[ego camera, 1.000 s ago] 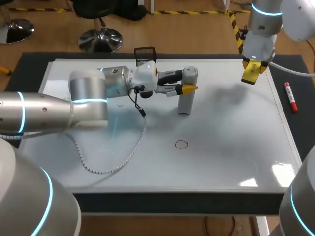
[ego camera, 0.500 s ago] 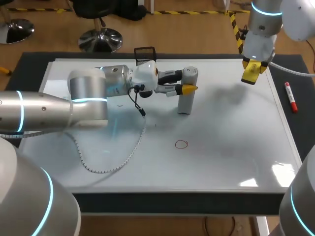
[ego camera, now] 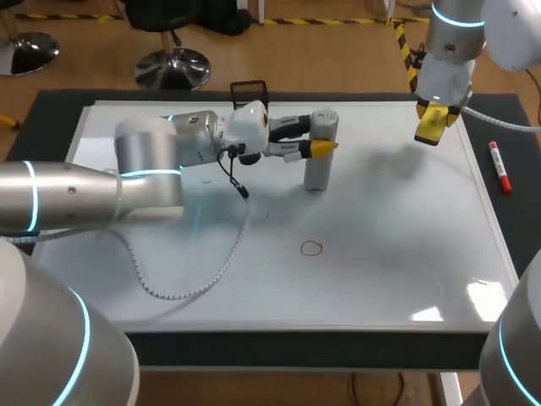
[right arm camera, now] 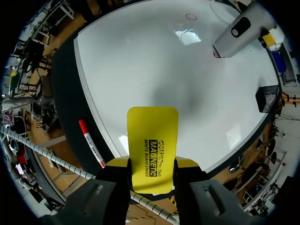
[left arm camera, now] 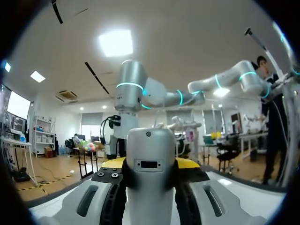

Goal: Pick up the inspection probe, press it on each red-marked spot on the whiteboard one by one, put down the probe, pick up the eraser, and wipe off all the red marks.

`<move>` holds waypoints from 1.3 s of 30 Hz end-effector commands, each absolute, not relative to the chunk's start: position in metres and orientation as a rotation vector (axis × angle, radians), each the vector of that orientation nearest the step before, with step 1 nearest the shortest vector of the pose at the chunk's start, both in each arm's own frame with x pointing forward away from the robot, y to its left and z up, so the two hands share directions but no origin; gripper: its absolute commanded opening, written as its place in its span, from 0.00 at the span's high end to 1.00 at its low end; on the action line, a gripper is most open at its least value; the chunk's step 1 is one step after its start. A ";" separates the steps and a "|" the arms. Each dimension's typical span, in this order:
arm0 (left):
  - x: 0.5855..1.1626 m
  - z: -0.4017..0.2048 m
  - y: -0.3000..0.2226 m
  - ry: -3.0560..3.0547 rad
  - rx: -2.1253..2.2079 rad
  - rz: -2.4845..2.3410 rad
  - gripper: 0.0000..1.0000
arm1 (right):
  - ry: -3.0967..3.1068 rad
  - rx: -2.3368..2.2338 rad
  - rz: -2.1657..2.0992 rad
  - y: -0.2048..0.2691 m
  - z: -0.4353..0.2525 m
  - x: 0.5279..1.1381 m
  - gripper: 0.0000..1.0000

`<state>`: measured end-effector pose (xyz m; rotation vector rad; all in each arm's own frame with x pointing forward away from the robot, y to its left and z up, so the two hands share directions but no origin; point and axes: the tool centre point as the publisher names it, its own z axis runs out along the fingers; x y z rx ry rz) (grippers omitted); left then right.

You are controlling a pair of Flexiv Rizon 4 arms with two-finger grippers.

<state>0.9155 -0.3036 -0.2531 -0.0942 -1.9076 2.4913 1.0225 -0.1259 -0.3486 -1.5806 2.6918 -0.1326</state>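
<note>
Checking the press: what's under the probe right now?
Bare whiteboard surrounds the probe's base; the right wrist view shows a hint of red at its tip. The spot directly beneath is covered. One red circle lies apart.

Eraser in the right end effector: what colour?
The eraser is yellow with black print; the right wrist view shows it best.

A black matte rectangular tabletop is being seen as a dark border around a large glossy white whiteboard, which is being carried flat on it and is covering most of it. The border is being shown along the near edge, both sides and the far edge. Overhead light is being reflected as two bright patches near the board's near right corner. A pale blue glow is being cast on its left part, and soft grey shadows are being thrown toward its far right.
</note>
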 end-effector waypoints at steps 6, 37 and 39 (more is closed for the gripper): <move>0.915 -0.228 -0.272 -1.946 -0.053 2.535 1.00 | 2.693 -1.585 -0.136 -0.126 -0.348 1.023 1.00; 0.926 -0.199 -0.089 -2.139 0.358 2.703 1.00 | 2.693 -1.585 -0.136 -0.126 -0.348 1.023 1.00; 0.927 -0.198 -0.079 -2.150 0.383 2.718 1.00 | 2.693 -1.585 -0.136 -0.126 -0.348 1.023 1.00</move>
